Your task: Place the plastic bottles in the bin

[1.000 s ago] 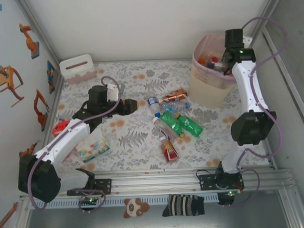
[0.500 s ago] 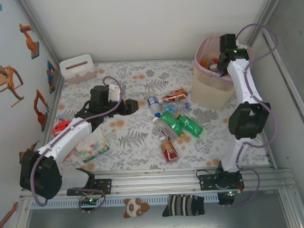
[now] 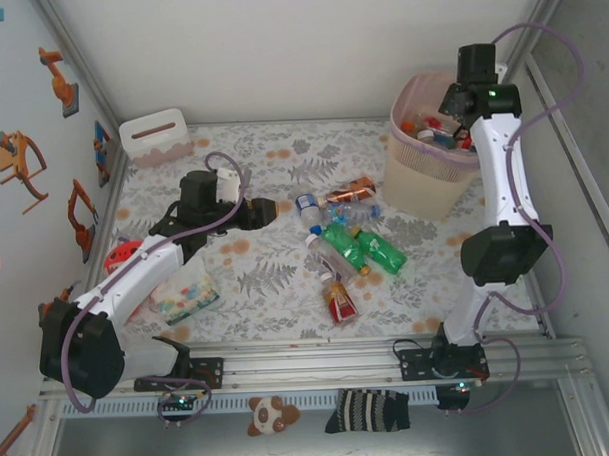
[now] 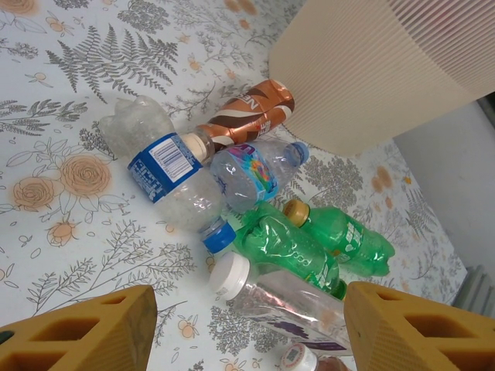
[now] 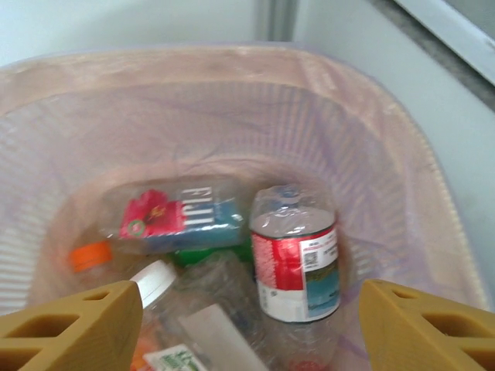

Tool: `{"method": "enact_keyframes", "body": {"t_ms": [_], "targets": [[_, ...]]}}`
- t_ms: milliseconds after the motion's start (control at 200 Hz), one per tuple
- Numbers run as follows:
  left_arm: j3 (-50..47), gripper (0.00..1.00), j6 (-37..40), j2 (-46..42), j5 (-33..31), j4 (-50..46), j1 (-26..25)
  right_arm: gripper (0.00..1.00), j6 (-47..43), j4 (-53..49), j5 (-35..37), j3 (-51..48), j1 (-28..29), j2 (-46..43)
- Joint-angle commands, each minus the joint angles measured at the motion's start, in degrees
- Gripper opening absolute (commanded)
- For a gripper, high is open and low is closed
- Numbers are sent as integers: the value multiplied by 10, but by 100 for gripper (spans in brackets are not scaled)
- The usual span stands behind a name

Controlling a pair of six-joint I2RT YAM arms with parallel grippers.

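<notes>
left arm point(image 3: 136, 279), right arm point(image 3: 503, 171): white links, black joints, purple cables; left tool fingers point(image 4: 77, 332) orange-yellow, pocketed

Left claw point(image 4: 249, 334); right claw point(image 5: 247, 321) — both agape

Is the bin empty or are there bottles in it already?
Not empty: the bin holds several bottles, including a red-labelled bottle.

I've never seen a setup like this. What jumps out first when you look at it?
A jumble of plastic bottles, green and clear, lies in the middle of the flowery table. At the far right stands a tall beige bin already holding several bottles, with the right pincer open above it. The left pincer points, open and empty, toward the jumble.
</notes>
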Motion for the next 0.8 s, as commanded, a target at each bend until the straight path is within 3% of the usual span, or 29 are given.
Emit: {"method": "enact_keyframes", "body": {"t_ms": [0,466,796], "targets": [[7,65,-3,0,13,4,2,68,-18,10,-57,-9,1,-12],[9,65,-15,4,9,-8,2,60,10,51,-22,-67,-12,78],[26,64,-54,22,-19,-33,2,55,35,80,-43,-112,-20,61]]}}
